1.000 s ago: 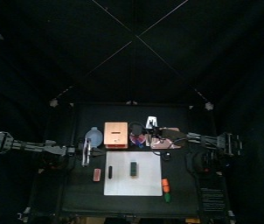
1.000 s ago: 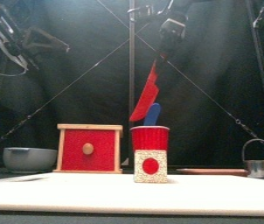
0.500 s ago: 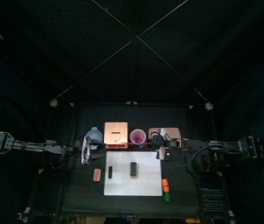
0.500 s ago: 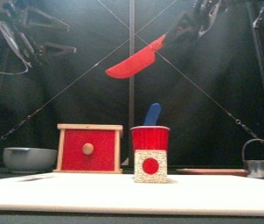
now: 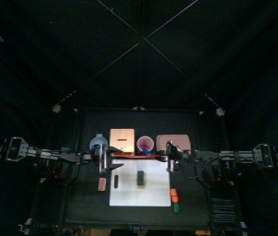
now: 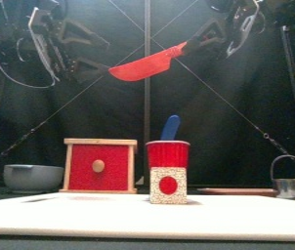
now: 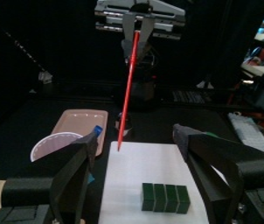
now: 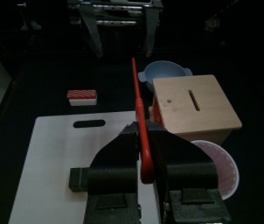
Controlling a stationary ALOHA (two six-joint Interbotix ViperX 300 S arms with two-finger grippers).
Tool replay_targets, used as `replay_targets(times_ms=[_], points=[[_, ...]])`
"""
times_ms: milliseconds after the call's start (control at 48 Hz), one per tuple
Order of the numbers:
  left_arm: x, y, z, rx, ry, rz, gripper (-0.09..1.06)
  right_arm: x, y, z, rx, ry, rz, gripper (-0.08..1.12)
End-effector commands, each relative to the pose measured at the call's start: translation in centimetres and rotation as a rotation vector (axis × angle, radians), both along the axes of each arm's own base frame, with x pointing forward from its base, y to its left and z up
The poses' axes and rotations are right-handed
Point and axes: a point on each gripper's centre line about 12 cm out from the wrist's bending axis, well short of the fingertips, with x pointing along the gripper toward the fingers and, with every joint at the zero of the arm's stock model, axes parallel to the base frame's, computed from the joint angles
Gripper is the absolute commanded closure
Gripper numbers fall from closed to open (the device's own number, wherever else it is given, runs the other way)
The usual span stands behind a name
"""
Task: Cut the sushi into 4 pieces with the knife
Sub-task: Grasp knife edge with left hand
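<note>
Hanging high above the table, the flat red toy knife [image 6: 147, 66] is clamped by its handle in the right gripper [image 8: 152, 149], its blade reaching toward the left gripper [image 7: 137, 140] — whose jaws stand wide apart, holding nothing and apart from the tip. Below, the dark green toy sushi roll [image 5: 143, 176] lies on the white cutting board [image 5: 154, 192], its blocks together. Behind the board stand the pale wooden box with a red drawer front [image 6: 100, 166] and the red cup [image 6: 167, 154] holding a blue toy knife [image 6: 171, 127] — the blue-grey bowl [image 6: 33, 177] sits left of the box.
</note>
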Motion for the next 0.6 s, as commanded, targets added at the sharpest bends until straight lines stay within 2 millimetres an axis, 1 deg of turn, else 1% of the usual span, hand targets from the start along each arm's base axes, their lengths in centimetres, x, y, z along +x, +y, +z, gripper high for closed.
replay_targets(times_ms=[21,188,312,458,604], points=[[1.2,0.44,0.51,0.007,-0.016,0.011,-0.02,0.07,0.03,1.07,0.001,-0.038,0.002,0.98],[1.54,1.2,-0.15,0.01,-0.014,0.035,0.0,0.06,0.08,1.01,0.001,-0.037,0.004,0.98],[1.63,1.24,-0.25,0.015,-0.026,0.035,0.05,0.02,0.03,0.89,0.001,-0.034,0.002,0.98],[1.7,1.2,-0.24,0.02,-0.029,0.031,0.17,0.06,-0.02,0.73,0.001,-0.029,0.001,0.98],[1.74,1.23,-0.23,0.023,-0.029,0.03,0.34,0.09,-0.02,0.68,0.001,-0.028,0.001,0.98]])
